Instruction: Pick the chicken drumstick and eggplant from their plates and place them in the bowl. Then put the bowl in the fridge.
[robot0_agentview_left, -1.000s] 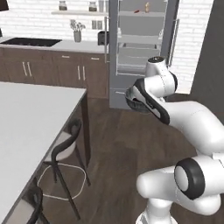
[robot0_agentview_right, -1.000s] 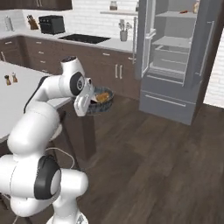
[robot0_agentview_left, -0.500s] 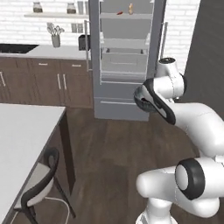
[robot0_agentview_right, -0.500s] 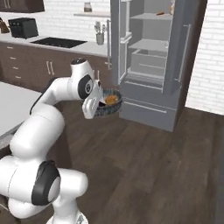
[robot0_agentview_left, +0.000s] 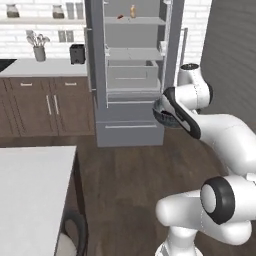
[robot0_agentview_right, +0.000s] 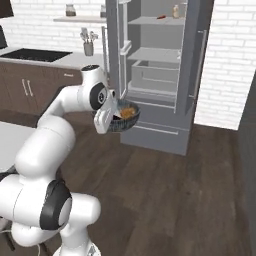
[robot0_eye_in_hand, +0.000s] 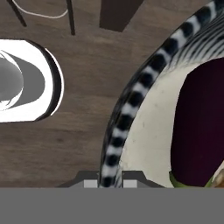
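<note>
Bowl (robot0_agentview_right: 123, 116), carrying eggplant (robot0_eye_in_hand: 199, 131) and chicken drumstick (robot0_agentview_right: 127, 112), is clamped by its rim in the closed gripper (robot0_agentview_right: 111, 117), with the open fridge (robot0_agentview_right: 160, 75) just beyond; finger contact is largely hidden.

we're getting two base cams sitting behind the arm, one off to its left and one to its right, both looking forward and down across the dark wood floor (robot0_agentview_left: 130, 170) at the open fridge (robot0_agentview_left: 131, 75). they're sharing that fridge, the brick wall and the brown cabinets (robot0_agentview_right: 30, 92), just from opposite sides. the hand cam is riding on the wrist, pointing straight down and sitting super close to the bowl (robot0_eye_in_hand: 131, 100), so we're seeing its striped rim, the eggplant (robot0_eye_in_hand: 199, 127) inside, and floor beneath.
</note>
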